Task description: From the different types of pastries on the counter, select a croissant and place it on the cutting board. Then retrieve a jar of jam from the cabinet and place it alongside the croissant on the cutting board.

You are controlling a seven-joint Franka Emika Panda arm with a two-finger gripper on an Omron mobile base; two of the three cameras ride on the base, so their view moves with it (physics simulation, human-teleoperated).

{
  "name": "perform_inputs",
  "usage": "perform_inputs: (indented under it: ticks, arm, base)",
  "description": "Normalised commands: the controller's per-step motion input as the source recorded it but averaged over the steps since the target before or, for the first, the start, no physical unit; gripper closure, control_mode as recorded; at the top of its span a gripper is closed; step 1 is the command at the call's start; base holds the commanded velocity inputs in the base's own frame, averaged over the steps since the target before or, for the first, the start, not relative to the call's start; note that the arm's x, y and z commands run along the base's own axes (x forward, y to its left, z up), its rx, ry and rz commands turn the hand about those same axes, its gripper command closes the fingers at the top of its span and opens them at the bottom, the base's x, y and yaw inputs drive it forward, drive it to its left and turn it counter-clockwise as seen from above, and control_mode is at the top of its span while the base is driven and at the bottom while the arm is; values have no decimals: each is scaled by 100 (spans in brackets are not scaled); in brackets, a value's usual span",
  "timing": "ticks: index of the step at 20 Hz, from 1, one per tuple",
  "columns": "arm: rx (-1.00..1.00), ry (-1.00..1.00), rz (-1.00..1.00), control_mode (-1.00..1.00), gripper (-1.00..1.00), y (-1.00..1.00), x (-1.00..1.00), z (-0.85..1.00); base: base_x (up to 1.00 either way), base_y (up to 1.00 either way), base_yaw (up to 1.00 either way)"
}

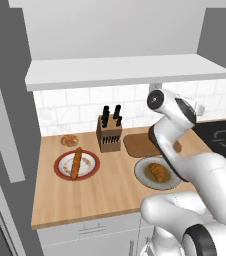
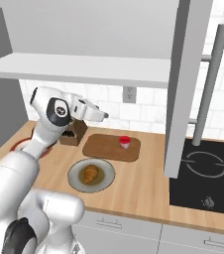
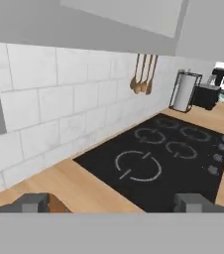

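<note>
- Left base view: I see the light tan wooden counter (image 1: 110,192) with the golden-brown crescent croissant (image 1: 158,172) lying on a round grey plate (image 1: 144,176). Behind that plate lies the flat reddish-brown wooden cutting board (image 1: 137,144), partly hidden by my white arm. A long thin golden baguette (image 1: 76,162) lies on a red-rimmed plate (image 1: 61,167), with a small round brown bun (image 1: 69,140) behind it near the tiled wall. A wooden knife block (image 1: 109,133) with black handles stands just left of the board. The pale grey-white cabinet (image 1: 120,70) hangs above.
- Right base view: I make out the small squat red jar of jam (image 2: 125,142) standing upright on the right part of the cutting board, while the croissant sits on its grey plate in front of the board, apart from it. The gripper (image 2: 102,115) is raised above the board's left end; I cannot tell from here how the fingers stand. A black cooktop (image 2: 208,178) lies to the right.
- Hand view: I see both dark fingertips (image 3: 32,202) set wide apart with nothing between them, facing the cooktop, the white tiled wall (image 3: 59,109) and hanging wooden spoons (image 3: 143,74).
</note>
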Motion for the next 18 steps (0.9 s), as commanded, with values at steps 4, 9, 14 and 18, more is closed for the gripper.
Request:
perform_inputs:
  ticks: [4, 9, 14, 18]
  arm:
    - [10, 27, 35, -100, -100, 0, -60, -56]
    - [14, 10, 35, -100, -100, 3, -44, -76]
    - [22, 9, 37, -100, -100, 22, -34, -7]
    - [22, 18, 32, -100, -100, 30, -18, 12]
  base:
    - [0, 0, 0]
    - [0, 0, 0]
    - [0, 0, 0]
    - [0, 0, 0]
